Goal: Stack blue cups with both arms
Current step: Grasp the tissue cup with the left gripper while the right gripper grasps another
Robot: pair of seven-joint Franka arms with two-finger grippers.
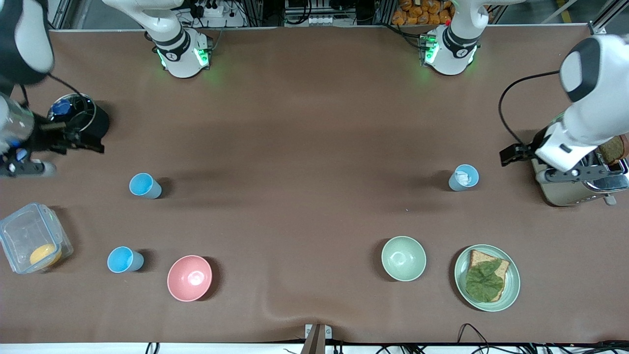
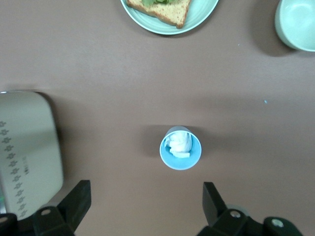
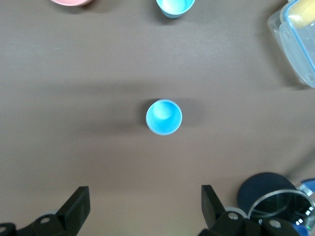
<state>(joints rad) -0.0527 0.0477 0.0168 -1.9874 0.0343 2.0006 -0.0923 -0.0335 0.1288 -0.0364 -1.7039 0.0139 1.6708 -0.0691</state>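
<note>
Three blue cups stand upright on the brown table [image 1: 304, 147], and the pink bowl [image 1: 189, 278] serves here as the landmark. One bright blue cup [image 1: 125, 259] stands just beside the pink bowl, toward the right arm's end of the table. A second bright blue cup [image 1: 145, 186] stands farther from the front camera than the pink bowl, well apart from it; it is empty. The third cup, a duller blue one [image 1: 463, 178], is well apart from the pink bowl, toward the left arm's end, and something white and crumpled lies inside it.

The right gripper [image 3: 142, 209] hangs in the air over the table near the second bright cup [image 3: 164, 117], with its two fingers [image 3: 78, 204] spread wide apart and nothing between them. The left gripper [image 2: 145, 204] hangs over the table near the duller cup [image 2: 180, 148], beside a toaster [image 2: 27, 152]; its fingers [image 2: 211, 199] are also wide apart and hold nothing.
</note>
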